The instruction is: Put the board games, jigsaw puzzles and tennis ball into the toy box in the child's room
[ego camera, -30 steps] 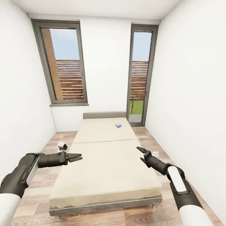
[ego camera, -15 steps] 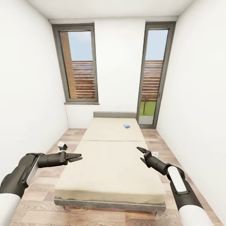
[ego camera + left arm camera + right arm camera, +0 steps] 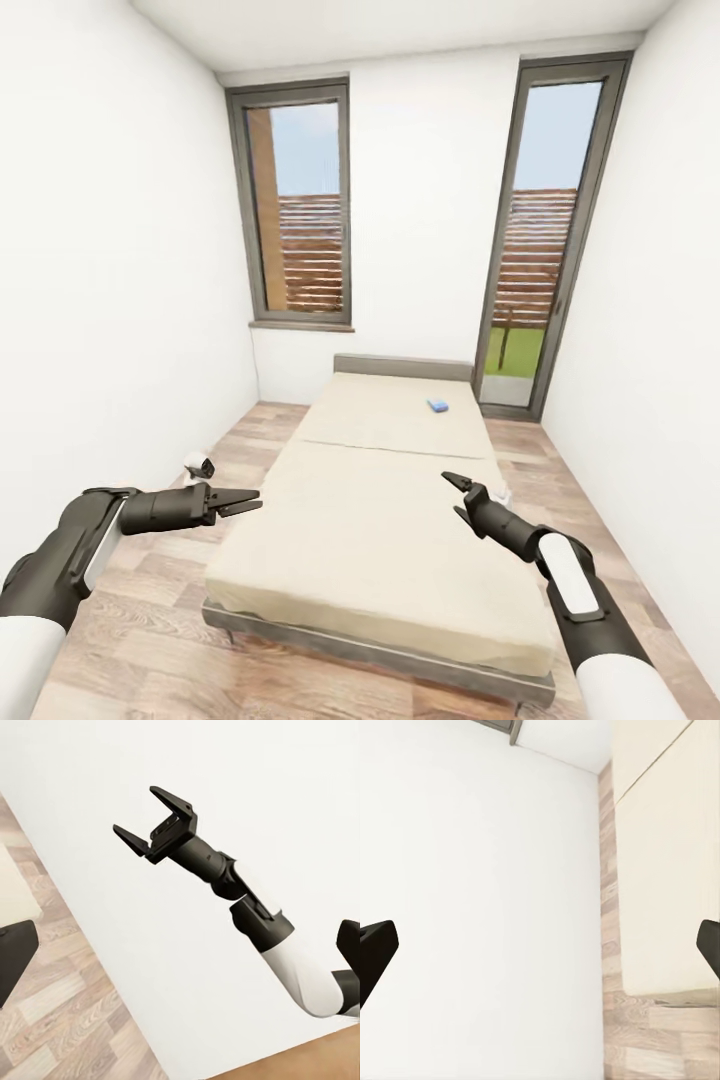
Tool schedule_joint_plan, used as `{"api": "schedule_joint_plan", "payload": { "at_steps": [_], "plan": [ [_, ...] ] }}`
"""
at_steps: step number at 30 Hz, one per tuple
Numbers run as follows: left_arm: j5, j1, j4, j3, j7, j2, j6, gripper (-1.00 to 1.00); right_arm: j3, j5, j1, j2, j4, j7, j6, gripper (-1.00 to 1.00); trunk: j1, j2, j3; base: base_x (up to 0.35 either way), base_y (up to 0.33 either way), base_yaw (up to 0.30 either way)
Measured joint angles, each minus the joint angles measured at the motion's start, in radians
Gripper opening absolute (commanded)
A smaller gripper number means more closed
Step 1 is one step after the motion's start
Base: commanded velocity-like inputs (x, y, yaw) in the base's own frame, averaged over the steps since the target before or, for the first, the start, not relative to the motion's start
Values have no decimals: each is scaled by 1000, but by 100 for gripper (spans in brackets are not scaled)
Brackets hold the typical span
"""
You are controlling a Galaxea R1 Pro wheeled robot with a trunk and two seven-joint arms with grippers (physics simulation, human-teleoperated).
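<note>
Bed (image 3: 380, 520) ahead with a bare cream top; only a small blue item (image 3: 437, 405) lies near its far end, possibly a board game, too small to tell. We're in transit. Left gripper (image 3: 243, 500) and right gripper (image 3: 453, 487) hover empty, jaws spread apart. Best to roll along the wood floor (image 3: 140, 610) beside the bed, closing on that item before reaching.

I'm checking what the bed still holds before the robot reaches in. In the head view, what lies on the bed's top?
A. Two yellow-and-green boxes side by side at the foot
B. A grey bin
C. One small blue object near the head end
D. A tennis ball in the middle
C: the bed carries a single small blue object near its head end, toward the glass door.
</note>
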Motion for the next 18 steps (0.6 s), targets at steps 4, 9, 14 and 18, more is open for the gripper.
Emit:
{"api": "schedule_joint_plan", "payload": {
  "at_steps": [4, 9, 14, 18],
  "plan": [
    [0, 0, 0, 0, 0, 0, 0, 100, 0, -1, 0, -3, 9, 0, -2, 100, 0, 0, 0, 0, -9, 284],
    [0, 0, 0, 0, 0, 0, 1, 100, -1, -1, 0, -4, 14, 1, -7, 100, 0, 0, 0, 0, -2, 178],
    [0, 0, 0, 0, 0, -1, 1, 100, -1, -1, 0, -4, 15, 1, -8, 100, 0, 0, 0, 0, -1, 46],
    [0, 0, 0, 0, 0, -1, 0, 100, -1, -1, 0, -4, 16, 1, -8, 100, 0, 0, 0, 0, 0, -30]
  ]
}}
